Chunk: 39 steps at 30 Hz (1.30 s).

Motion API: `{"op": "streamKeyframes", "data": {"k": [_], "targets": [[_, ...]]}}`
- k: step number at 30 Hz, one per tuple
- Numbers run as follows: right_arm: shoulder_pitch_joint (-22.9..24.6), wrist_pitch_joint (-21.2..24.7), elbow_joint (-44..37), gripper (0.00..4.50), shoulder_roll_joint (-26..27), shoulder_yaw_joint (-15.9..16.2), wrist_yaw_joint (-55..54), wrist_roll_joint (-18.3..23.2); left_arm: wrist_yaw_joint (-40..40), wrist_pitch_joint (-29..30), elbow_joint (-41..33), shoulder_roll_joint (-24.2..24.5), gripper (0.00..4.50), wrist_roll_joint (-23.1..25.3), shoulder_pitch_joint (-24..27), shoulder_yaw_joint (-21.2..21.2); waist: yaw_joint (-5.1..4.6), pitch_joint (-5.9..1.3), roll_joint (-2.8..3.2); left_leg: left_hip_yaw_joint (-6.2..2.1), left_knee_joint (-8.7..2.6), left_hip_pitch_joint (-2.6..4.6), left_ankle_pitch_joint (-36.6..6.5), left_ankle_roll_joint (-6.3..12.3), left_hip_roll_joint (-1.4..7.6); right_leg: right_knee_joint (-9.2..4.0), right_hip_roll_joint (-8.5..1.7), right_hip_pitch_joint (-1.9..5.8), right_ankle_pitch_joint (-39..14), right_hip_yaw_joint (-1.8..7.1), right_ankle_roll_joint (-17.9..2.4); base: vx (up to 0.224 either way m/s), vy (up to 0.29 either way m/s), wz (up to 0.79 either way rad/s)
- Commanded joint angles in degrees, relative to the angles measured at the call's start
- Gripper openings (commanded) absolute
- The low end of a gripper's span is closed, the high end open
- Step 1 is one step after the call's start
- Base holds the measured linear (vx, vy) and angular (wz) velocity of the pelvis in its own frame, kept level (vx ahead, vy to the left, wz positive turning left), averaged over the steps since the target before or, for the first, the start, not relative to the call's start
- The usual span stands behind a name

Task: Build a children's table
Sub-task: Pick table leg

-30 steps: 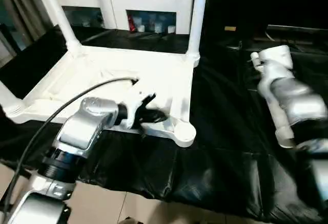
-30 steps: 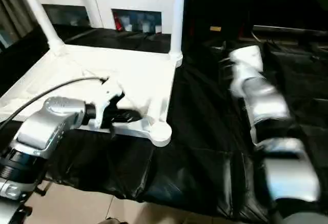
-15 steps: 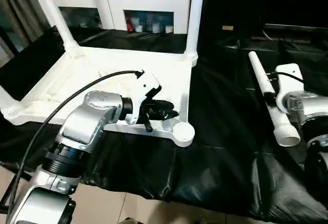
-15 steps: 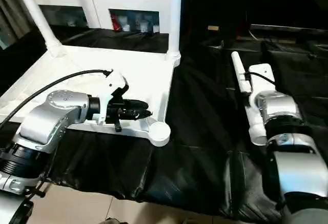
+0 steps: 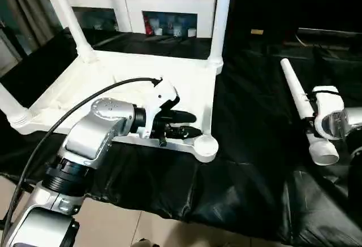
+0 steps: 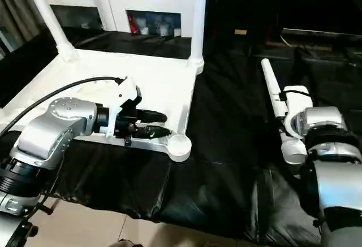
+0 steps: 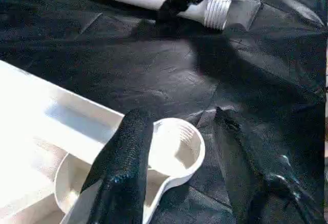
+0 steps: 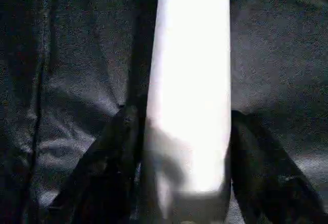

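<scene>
A: Tabletop (image 5: 141, 74) location?
B: Upside down on the black-covered counter (image 5: 254, 162), robot's left side. Three legs stand up in their corner sockets: far left leg (image 5: 70, 18), far right leg (image 5: 220, 15), near left leg (image 5: 8, 104) mostly cut off by the frame edge. The near right socket (image 5: 205, 143) is empty.

A: Fourth leg?
B: Loose leg (image 5: 300, 108) lies flat on the counter to the right, well apart from the tabletop, threaded end (image 7: 218, 13) toward the robot.

A: Left hand?
B: Left hand (image 5: 189, 124) sits at the tabletop's near edge just beside the empty socket. Fingers spread, one finger (image 7: 123, 167) over the rim by the socket, the other out over the black cover. Nothing pinched.

A: Right hand?
B: Right hand (image 8: 179, 183) is over the loose leg near its threaded end, fingers spread on either side of it. Can't tell if they touch it; not clamped as far as I see.

A: Background?
B: White cabinet (image 5: 164, 1) behind the counter, cable (image 5: 73, 117) along the left forearm.
</scene>
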Motion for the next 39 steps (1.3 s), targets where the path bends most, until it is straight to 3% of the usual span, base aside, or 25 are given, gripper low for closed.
{"op": "streamKeyframes", "data": {"k": [1, 4, 8, 14, 15, 17, 19, 20, 23, 24, 25, 26, 27, 28, 30, 35, 39], "targets": [[0.22, 1.21, 1.88, 2.08, -0.16, -0.84, 0.63, 0.37, -0.77, -0.72, -0.13, 0.63, 2.19, -0.01, -1.45, -0.43, 0.2, -4.29, -0.95, -0.19, -2.66, 0.29, -5.97, 3.52, 1.95, -3.45, -3.15, 3.66, -4.9, 2.11, -17.07, 0.0, 0.0, 0.0], [0.62, 0.69, 2.4, 1.88, -0.5, -0.81, 0.7, 0.25, -1.02, -1.04, 0.42, 0.83, 2.19, -0.11, -1.81, -0.43, 0.26, -4.27, -0.93, -0.18, -2.66, 0.33, -6.03, 3.41, 1.97, -3.46, -3.16, 3.62, -5.13, 2.09, -17.14, 0.0, 0.0, 0.0], [1.07, -0.25, 3.0, 1.84, -1.01, -3.24, -1.12, 1.9, -0.77, -2.14, 1.18, 0.88, 2.19, 0.22, -2.34, -0.1, 0.3, -4.26, -0.84, -0.21, -2.69, 0.37, -6.38, 3.14, 1.97, -3.56, -3.19, 3.63, -5.6, 2.09, -16.96, 0.0, 0.0, 0.0], [2.61, -4.7, 1.15, 1.84, -1.89, -9.62, -3.02, 7.16, 5.24, -4.16, 3.81, -2.38, 2.19, 0.58, -3.24, 2.35, 0.33, -4.25, -0.95, -0.17, -2.64, 0.3, -7.29, 2.88, 1.91, -3.72, -3.2, 3.73, -6.24, 2.02, -16.48, 0.0, 0.0, 0.0], [2.61, -4.7, 1.15, 1.83, -1.89, -9.62, -3.02, 7.16, 5.24, -4.16, 3.81, -2.38, 2.36, 0.58, -3.24, 2.35, 0.36, -4.17, -0.97, -0.12, -2.62, 0.34, -7.87, 2.8, 1.89, -3.89, -3.14, 3.65, -6.83, 2.01, -16.41, 0.0, 0.0, 0.0], [4.62, -11.59, -3.57, 1.83, -1.26, -16.08, -1.94, 12.61, 13.19, -3.84, 6.78, -7.25, 2.52, -0.43, -5.09, 6.72, 0.37, -4.23, -0.96, -0.15, -2.53, 0.39, -8.65, 2.84, 1.9, -4.04, -3.3, 3.73, -7.56, 1.98, -16.04, 0.0, 0.0, 0.0], [6.74, -15.23, -9.56, 1.83, 0.31, -21.51, 1.99, 18.08, 17.02, -3.63, 7.95, -10.03, 2.58, -1.56, -6.12, 8.92, 0.49, -4.38, -1.22, -0.17, -2.53, 0.23, -8.17, 3.84, 1.77, -4.09, -3.3, 4.04, -7.13, 1.92, -15.38, 0.0, 0.0, 0.0], [7.53, -15.99, -11.84, 1.83, 1.06, -23.3, 3.83, 20.09, 17.61, -3.82, 8.07, -10.66, 2.85, -1.96, -6.29, 9.26, 0.56, -4.48, -1.47, -0.28, -2.47, -0.14, -6.85, 4.97, 1.68, -3.87, -3.33, 4.3, -6.27, 1.78, -15.03, 0.0, 0.0, 0.0], [11.0, -16.84, -20.84, 1.83, 3.53, -25.82, 8.84, 24.24, 18.61, -2.38, 7.94, -12.14, 2.92, -3.46, -6.71, 10.04, 0.73, -4.68, -1.21, -0.2, -2.28, -0.2, -4.2, 8.04, 1.69, -3.89, -3.05, 3.93, -4.31, 1.61, -15.09, 0.0, 0.0, 0.0], [12.29, -16.18, -24.47, 1.82, 4.61, -26.74, 10.33, 26.26, 18.82, -2.01, 7.9, -12.7, 2.98, -4.06, -6.89, 10.28, 0.64, -4.76, -1.24, -0.24, -2.2, -0.22, -3.84, 8.21, 1.79, -3.8, -3.15, 3.86, -4.72, 1.56, -15.31, 0.0, 0.0, 0.0], [14.17, -14.35, -29.81, 1.82, 6.24, -27.97, 12.85, 29.58, 19.06, -1.22, 7.92, -13.64, 3.1, -5.2, -7.21, 10.9, 1.0, -4.64, -0.52, 0.03, -2.1, 0.04, -3.61, 8.9, 1.69, -4.18, -2.92, 3.59, -4.78, 1.68, -15.05, 0.0, 0.0, 0.0], [16.25, -12.29, -35.1, 1.82, 7.81, -28.68, 15.35, 33.28, 19.13, -0.7, 8.04, -14.61, 3.23, -6.22, -7.57, 11.54, 1.12, -4.85, -0.64, -0.11, -2.04, 0.05, -3.38, 9.22, 1.89, -3.87, -3.1, 3.63, -4.14, 1.7, -15.39, 0.0, 0.0, 0.0], [21.35, -8.12, -45.97, 1.82, 10.65, -28.1, 21.09, 40.69, 20.54, 0.94, 9.11, -17.09, 3.31, -8.6, -9.06, 13.8, 1.41, -4.86, -0.23, -0.42, -2.09, -0.31, -1.36, 10.52, 1.98, -3.52, -2.91, 3.68, -1.52, 1.55, -15.6, 0.0, 0.0, 0.0], [21.73, -7.8, -46.73, 1.82, 10.84, -28.01, 21.47, 41.23, 20.66, 1.07, 9.21, -17.28, 3.31, -8.77, -9.19, 13.98, 1.77, -4.76, -0.28, -0.2, -2.01, -0.1, -1.94, 11.12, 1.92, -3.93, -2.81, 3.6, -1.61, 1.56, -15.13, 0.0, 0.0, 0.0], [26.62, -3.26, -55.79, 1.82, 12.58, -25.53, 26.3, 47.8, 22.38, 3.45, 11.31, -19.69, 3.43, -11.93, -11.81, 17.03, 2.51, -4.85, -0.51, -0.48, -2.25, -0.05, -3.0, 10.49, 2.33, -4.06, -3.2, 3.48, -4.7, 1.4, -15.05, 0.0, 0.0, 0.0], [29.6, 1.58, -62.06, 1.82, 13.61, -23.55, 29.37, 52.78, 23.43, 6.88, 13.24, -21.46, 3.78, -16.34, -14.43, 19.82, 3.31, -4.4, -0.5, -0.49, -2.72, 0.08, -5.29, 6.46, 2.21, -5.0, -3.35, 3.15, -13.04, 1.57, -12.21, 0.0, 0.0, 0.0], [31.28, 4.36, -66.01, 1.82, 14.39, -21.44, 29.96, 54.17, 24.39, 9.82, 14.14, -23.34, 4.12, -20.02, -15.96, 22.3, 3.43, -4.46, -0.55, -0.61, -2.83, -0.09, -4.7, 5.54, 2.02, -5.19, -3.49, 3.18, -13.85, 1.69, -10.57, 0.0, 0.0, 0.0]]}}
